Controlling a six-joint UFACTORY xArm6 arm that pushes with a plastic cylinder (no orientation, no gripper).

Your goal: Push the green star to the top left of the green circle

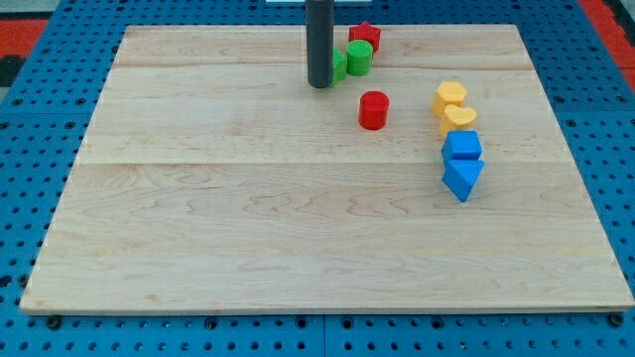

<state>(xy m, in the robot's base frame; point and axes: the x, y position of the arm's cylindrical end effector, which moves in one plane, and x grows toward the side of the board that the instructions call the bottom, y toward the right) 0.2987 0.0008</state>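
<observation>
The arm ends in a bare dark rod with no hand, so there is nothing to be wide, narrow or holding. Its tip rests on the wooden counter near the view's top, a little left of centre.

The green star sits just to the right of the tip, touching it or nearly so; the rod hides its left part, so its shape is hard to confirm. Pressed against the star's right side is the green circle, and a red star stands just behind the circle, toward the view's top. A red cylinder stands apart below them. Further right, two yellow blocks and two blue blocks form a column, well away from the work.

The star appears to lie left and slightly below the circle, so it probably still needs to go up the view.

The main risk is the tight cluster. With the tip on the star's left, any rightward push would likely drive the star into the circle, moving both, and possibly the red star too, which shifts the reference. A push upward that is off centre could spin the star or let it slip off the rod. The counter's top edge is also near.
</observation>
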